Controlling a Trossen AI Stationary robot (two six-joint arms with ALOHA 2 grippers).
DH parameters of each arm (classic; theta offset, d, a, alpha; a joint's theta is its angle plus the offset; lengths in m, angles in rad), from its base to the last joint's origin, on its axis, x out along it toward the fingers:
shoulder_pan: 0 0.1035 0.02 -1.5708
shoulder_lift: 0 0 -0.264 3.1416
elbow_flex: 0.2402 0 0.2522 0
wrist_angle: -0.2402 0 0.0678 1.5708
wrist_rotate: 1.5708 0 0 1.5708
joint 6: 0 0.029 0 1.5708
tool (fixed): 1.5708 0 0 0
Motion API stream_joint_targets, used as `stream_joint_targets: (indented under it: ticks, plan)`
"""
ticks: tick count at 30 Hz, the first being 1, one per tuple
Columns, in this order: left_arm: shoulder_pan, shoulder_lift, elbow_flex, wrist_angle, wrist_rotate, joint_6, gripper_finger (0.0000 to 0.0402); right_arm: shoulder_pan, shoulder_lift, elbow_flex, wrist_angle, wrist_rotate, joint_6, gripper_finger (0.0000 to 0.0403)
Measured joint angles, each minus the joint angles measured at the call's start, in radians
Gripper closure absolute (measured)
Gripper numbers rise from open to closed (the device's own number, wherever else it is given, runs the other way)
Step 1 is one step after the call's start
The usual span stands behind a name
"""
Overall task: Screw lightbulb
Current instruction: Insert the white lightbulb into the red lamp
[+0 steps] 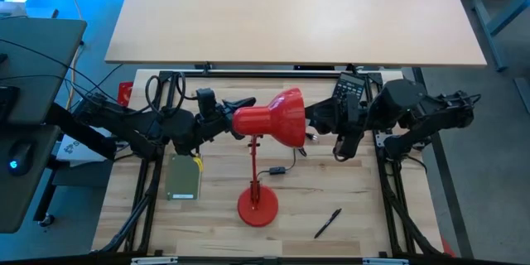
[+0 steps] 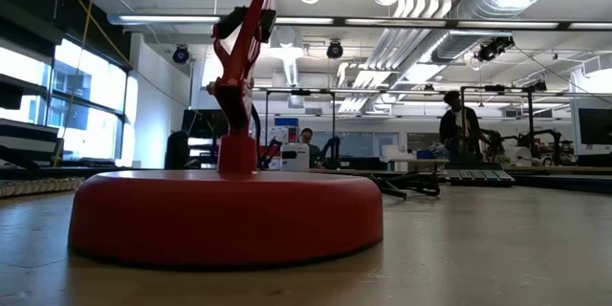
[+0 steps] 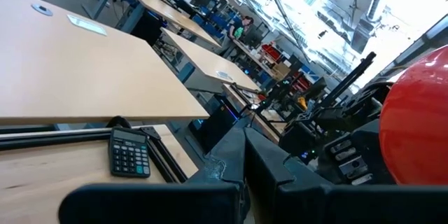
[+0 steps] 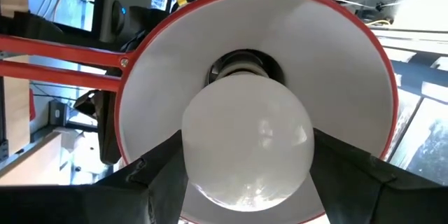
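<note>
The red desk lamp (image 1: 263, 145) stands near the middle of the wooden table (image 1: 348, 207), and I place the other things relative to it. Its round base (image 2: 225, 215) sits toward the front edge of the table, with some bare wood between base and edge. The shade (image 4: 350, 63) is turned to the side, with its mouth facing the right arm. On the right side of the base there is open table, where only a black pen (image 1: 327, 223) lies, well apart from the base. Behind the lamp, beyond the table's back rail, a larger pale desk (image 1: 290, 12) fills the space.

The right gripper (image 4: 248, 175) is at the mouth of the shade. Its two fingers (image 4: 164, 171) stand apart and are clamped on the lightbulb (image 4: 246, 140), one on each side of the white globe. The narrow base of the bulb sits in the socket deep inside the shade.

The left gripper (image 1: 225, 112) is at the back of the shade, on the side away from the bulb, with its fingers together. Whether it touches the shade I cannot tell.

A calculator (image 1: 349, 89) lies behind the shade, near the right arm. A small greenish box (image 1: 184, 177) lies left of the lamp's stem. A thin black cable with a switch (image 1: 278, 171) runs just beside the stem, on its right side.
</note>
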Motion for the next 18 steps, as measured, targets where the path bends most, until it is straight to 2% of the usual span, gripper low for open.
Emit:
stream_joint_targets:
  ticks: [5,13,18]
  plan:
    - [0.0,0.0,0.0,0.0,0.0,0.0,0.0401,0.0,0.0,0.0,-0.001,-0.005,0.019,0.0136]
    - [0.002,0.0,0.0,-0.003,-0.009,-0.001,0.0402,0.003,0.003,-0.001,0.029,-0.005,0.057,0.0044]
    - [0.002,0.0,0.0,-0.004,-0.007,-0.001,0.0401,0.003,-0.002,-0.001,0.041,0.016,0.108,0.0029]
